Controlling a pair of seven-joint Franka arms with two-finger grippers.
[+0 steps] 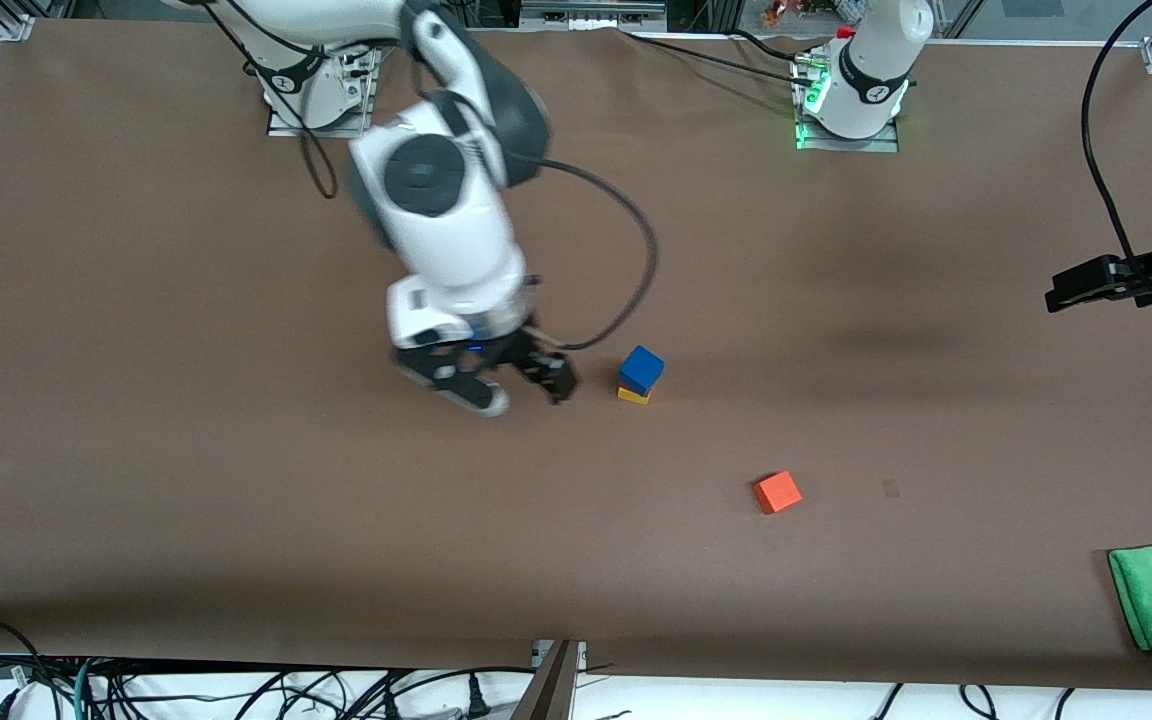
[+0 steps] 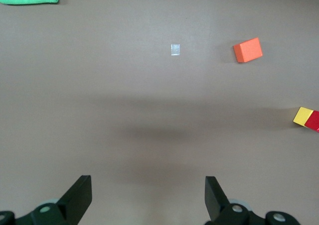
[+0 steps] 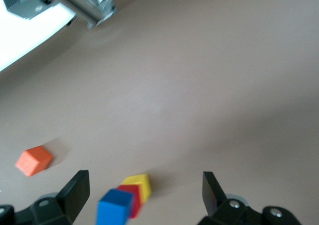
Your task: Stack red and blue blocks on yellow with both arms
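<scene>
Blue block [image 1: 642, 368] tops the red block [image 3: 130, 197] on the yellow block [image 1: 633, 395] — a finished-looking tower, leaning slightly, its long axis upright. Right end effector [image 1: 511, 385] hangs just beside that tower, fingers apart and empty. Left end effector [image 1: 1096, 283], fingers spread too, waits well apart from it — the orange cube [image 1: 777, 492] lies near the tower, on the table [image 1: 136, 450].

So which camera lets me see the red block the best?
The right wrist view: the red block shows clearly there, sandwiched between the blue block and the yellow block. The left wrist view catches only part of it at the picture's edge. In the front view it is just a thin sliver under blue.
</scene>
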